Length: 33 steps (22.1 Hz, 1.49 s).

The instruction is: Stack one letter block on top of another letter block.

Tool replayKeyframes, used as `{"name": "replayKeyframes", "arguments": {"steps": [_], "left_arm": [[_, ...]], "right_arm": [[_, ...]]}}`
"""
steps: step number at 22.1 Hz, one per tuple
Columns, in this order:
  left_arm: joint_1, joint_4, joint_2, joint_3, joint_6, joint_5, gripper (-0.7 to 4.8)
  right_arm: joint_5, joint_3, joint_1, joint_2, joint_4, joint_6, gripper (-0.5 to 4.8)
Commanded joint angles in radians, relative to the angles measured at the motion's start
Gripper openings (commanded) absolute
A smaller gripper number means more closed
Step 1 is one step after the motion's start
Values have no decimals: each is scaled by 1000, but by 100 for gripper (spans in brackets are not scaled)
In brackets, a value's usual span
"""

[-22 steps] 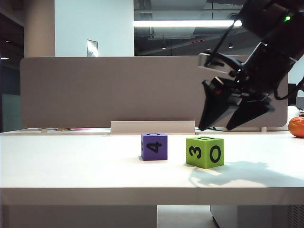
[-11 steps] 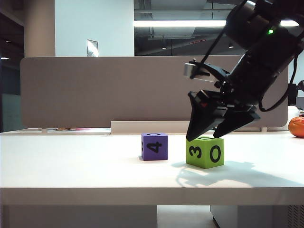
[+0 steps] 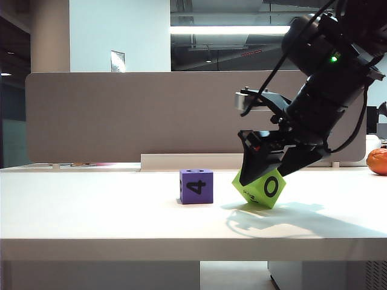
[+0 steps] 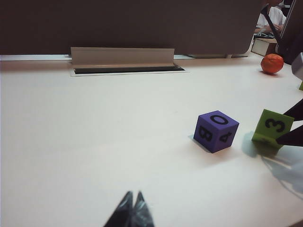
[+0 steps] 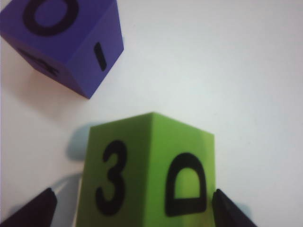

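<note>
1. Lime-green block (image 3: 260, 188) sat tilted on the table (image 3: 121, 223) between the right gripper's (image 3: 264, 173) spread fingers, not yet lifted.
2. Purple block (image 3: 196, 186) stood beside it, its top marked 0.
3. Left gripper (image 4: 131, 213) stayed out, fingers together.

I see a white table (image 3: 91, 211) backed by a grey partition panel (image 3: 121, 115), with a beige cable tray (image 3: 193, 161) at its foot. A long ceiling light (image 3: 230, 29) glows above; a pale column (image 3: 120, 36) stands behind.

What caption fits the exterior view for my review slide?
Open right gripper straddles the tilted lime-green block, tipped onto an edge beside the upright purple block.
</note>
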Motion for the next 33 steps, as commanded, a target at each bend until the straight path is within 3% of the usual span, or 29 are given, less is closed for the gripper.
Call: {"name": "replayKeyframes", "arguments": {"steps": [1, 16, 20, 24, 33], "left_arm": [[-1, 13, 1, 5, 0, 6, -6], [-1, 13, 1, 5, 0, 6, -6], [-1, 12, 1, 5, 0, 6, -6], [-1, 12, 1, 5, 0, 6, -6], [-1, 11, 1, 5, 0, 6, -6]], "right_arm": [[16, 2, 2, -3, 51, 0, 479], [18, 2, 2, 72, 98, 5, 479], [18, 2, 2, 72, 119, 5, 297], [18, 2, 3, 72, 132, 5, 214], [-19, 49, 17, 10, 130, 5, 209]]}}
